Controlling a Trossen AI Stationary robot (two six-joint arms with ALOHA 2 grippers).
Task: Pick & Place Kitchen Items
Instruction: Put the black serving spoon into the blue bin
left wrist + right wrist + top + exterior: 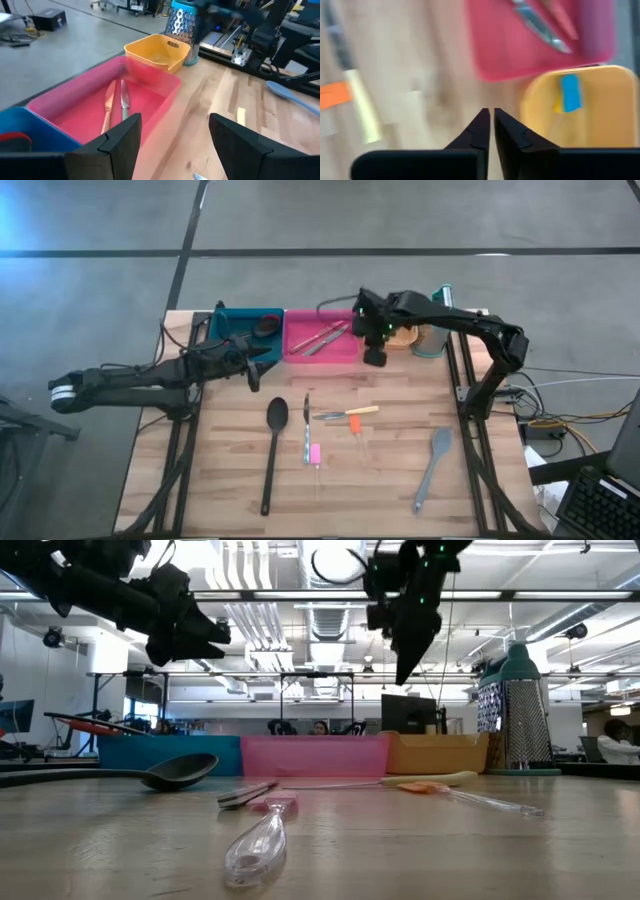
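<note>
On the bare wood of the worktop (240,480) lie the loose kitchen items: a long black spoon (272,448) left of the middle, a knife with a white-and-blue handle and a pink-headed utensil (311,442) just beside it, a yellow-handled knife (346,413) and an orange-headed utensil (354,427) at the centre, and a grey spatula (433,468) toward the right edge. All of them lie nearer the front edge than either arm.

The right gripper (375,356) hangs above the worktop just in front of the pink bin (320,357), well clear of the cutlery below it; its fingers (479,131) are pressed together with nothing between them. In its wrist view the yellow-handled knife (362,111) lies off to one side of the fingertips.

The left gripper (254,370) hovers at the front edge of the teal bin (232,323), its fingers (120,142) part open and empty, pointing across toward the pink bin (150,107).

The three bins stand in a row along the back edge. The pink one holds two metal knives (115,102). The teal one holds a dark rounded item (266,327). The orange bin (155,50) shows no contents from the left wrist view. Beside it stands an upright teal-and-white grater (515,710).
</note>
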